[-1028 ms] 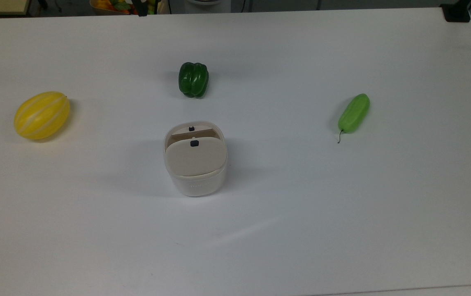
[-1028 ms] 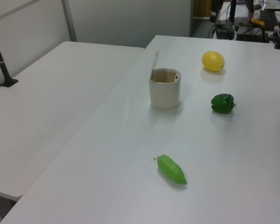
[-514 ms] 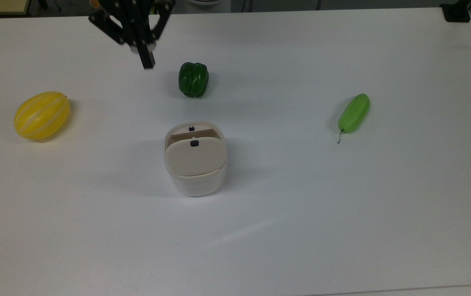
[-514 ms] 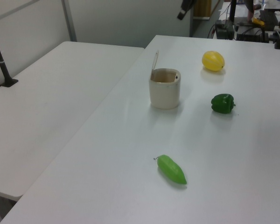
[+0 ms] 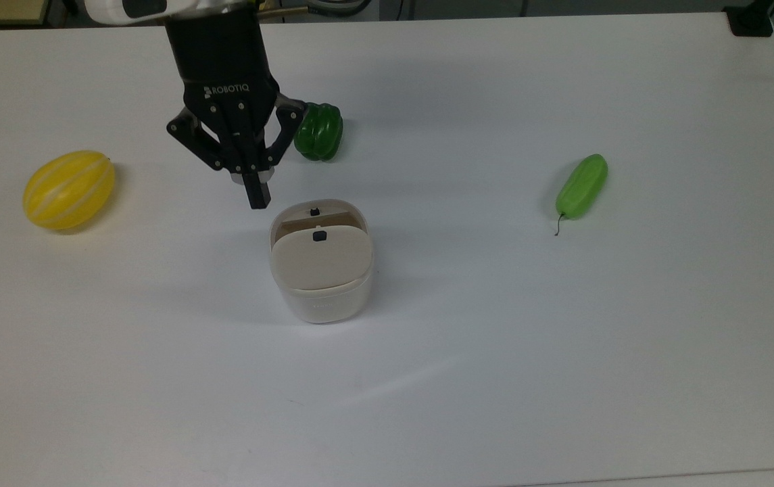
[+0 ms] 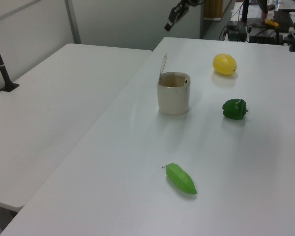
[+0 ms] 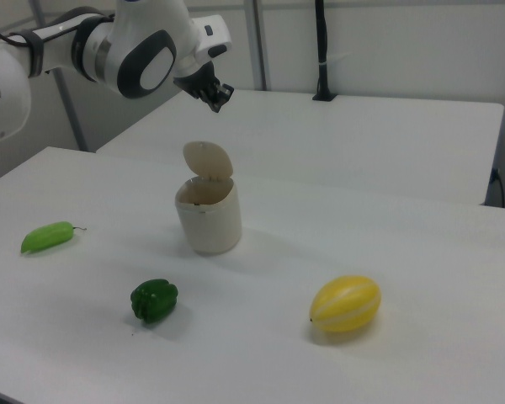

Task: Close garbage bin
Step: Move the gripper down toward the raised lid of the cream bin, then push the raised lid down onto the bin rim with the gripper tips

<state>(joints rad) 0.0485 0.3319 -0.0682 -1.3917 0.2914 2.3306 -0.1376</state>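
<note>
Tool (image 5: 256,196) is up in the air above the tabletop (image 5: 562,338), fingers pressed together and holding nothing; in the top view its tip sits just off the garbage bin's (image 5: 321,270) upper-left corner, in the right view it hangs well above and behind the raised lid (image 7: 208,160). Near to far in the left view: the long light-green vegetable (image 6: 181,178) is closest, then the green pepper (image 6: 234,108) on the left view's right, then the bin at mid-table, then the yellow melon (image 6: 224,64), with the tool (image 6: 173,19) high at the back. Bin is upright near the tabletop's centre, well apart from all three produce items, lid hinged up and standing near vertical on the side away from the pepper, cavity open. Not closed yet; my read is the approach is under way, contact not made. Next move probably needs the closed tip to get behind or over the lid's top edge and press it down toward the rim. Risks: a push low on the lid or into the wall would slide or tip the bin, since it looks light and nothing braces it. A tip that comes down inside the opening would jam against the rim. Pressing off-centre could let the lid spring back instead of latching.
</note>
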